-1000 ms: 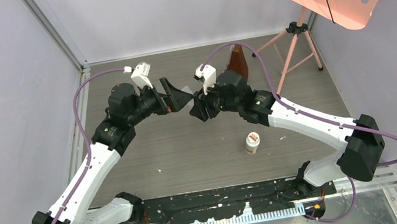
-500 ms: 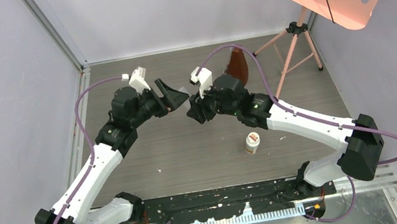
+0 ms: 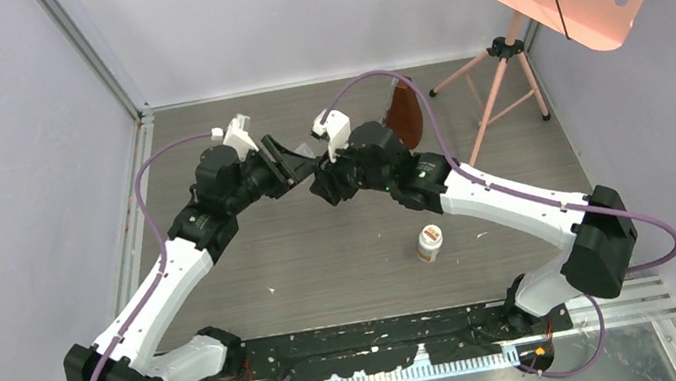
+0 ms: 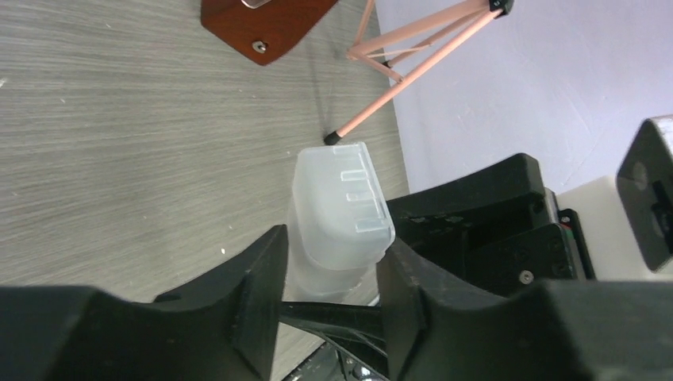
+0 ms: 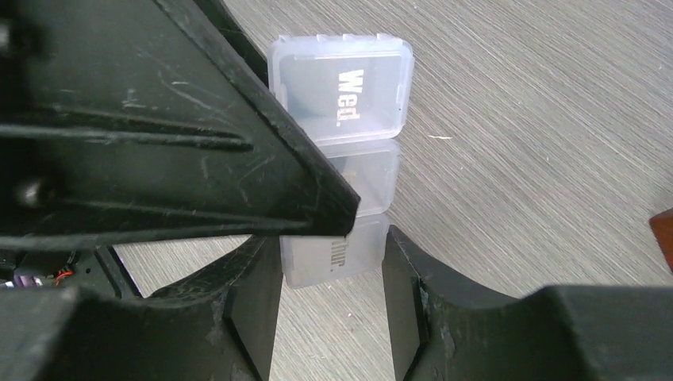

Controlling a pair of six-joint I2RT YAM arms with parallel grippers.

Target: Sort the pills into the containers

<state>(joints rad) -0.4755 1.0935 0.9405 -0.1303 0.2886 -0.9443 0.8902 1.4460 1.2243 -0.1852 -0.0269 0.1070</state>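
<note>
Both grippers have barely moved in the overhead view and meet tip to tip above the table (image 3: 323, 253). The left gripper (image 4: 329, 270) pinches the containers (image 5: 341, 95), a clear three-cell strip seemingly held off the wood. The right gripper (image 5: 333, 262) is closed around the end cell marked Thur. With two arms clamped on one light box, any mismatch in their motion could twist it, pop a lid or let it slip. All lids look closed, and no pills show through the frosted plastic. The pill bottle (image 3: 430, 242) stands well apart at lower centre.
</note>
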